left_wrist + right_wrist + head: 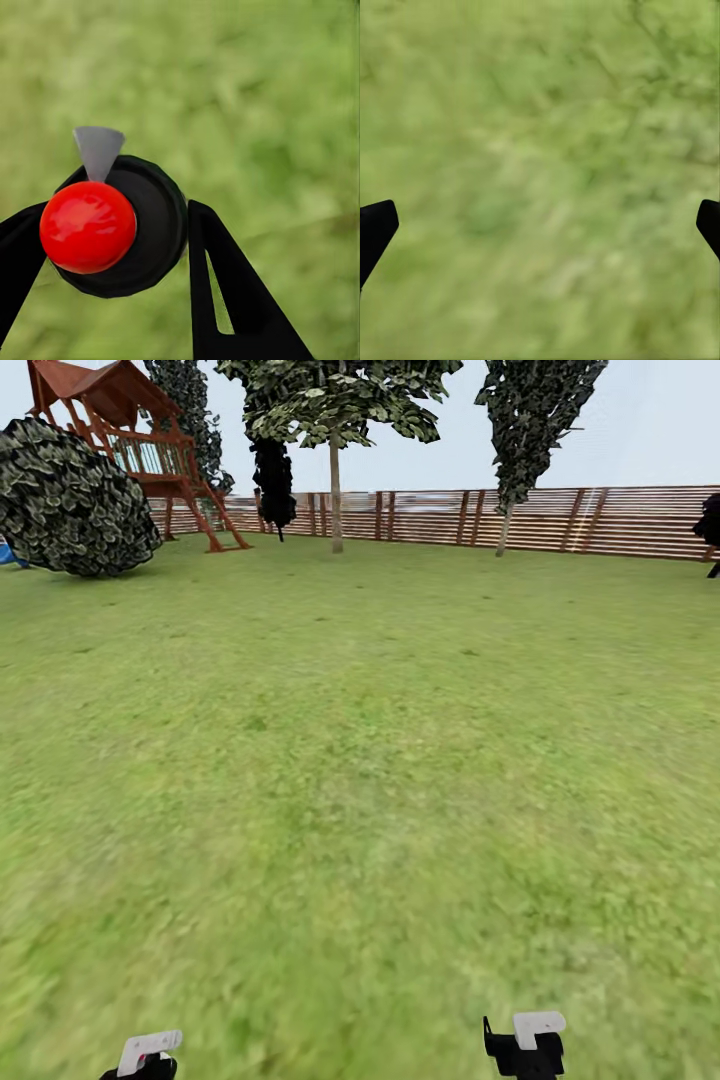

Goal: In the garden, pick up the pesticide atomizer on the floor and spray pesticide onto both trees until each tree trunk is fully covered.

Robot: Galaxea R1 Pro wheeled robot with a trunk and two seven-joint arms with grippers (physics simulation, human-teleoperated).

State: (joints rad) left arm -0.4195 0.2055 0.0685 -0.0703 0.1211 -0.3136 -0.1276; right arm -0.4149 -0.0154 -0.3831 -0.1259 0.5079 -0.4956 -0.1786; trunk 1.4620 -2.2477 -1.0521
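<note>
- Left gripper [124,247] — black two-finger claw, pinching the pesticide atomizer [112,225], a black round-bodied sprayer with a glossy red ball cap and a grey wedge-shaped tab; one finger lies at each side of the body, at the centre-left of the left wrist view. In the head view the arm's white-and-black end sits at the bottom left edge.
- Right gripper [540,225] — black fingers spread wide, only their tips entering at the far left and far right edges of the right wrist view, blurred grass between them; holds nothing. In the head view its end sits at the bottom right.
- Garden lawn [360,780] — wide green grass taking up most of the head view, bare across the middle.
- Tree [335,410] — tall, with a pale straight trunk [336,500] and a crown of flat green leaves, top centre-left, far off before the brown slatted wooden fence [600,520]. A second tree with a pale trunk and a leafy crown stands at the top right.
- Surroundings — red-brown wooden play tower [130,440] and a round dark-leaved bush [70,500], upper left; narrow dark cypress-like trees [535,420] along the top.
- Obstruction — nothing stands on the grass between robot and trunk.
- Risk, judged — the round body could turn or slip in the pinch on a long drive, leaving the nozzle aimed off the trunk; spraying from this range would likely miss.
</note>
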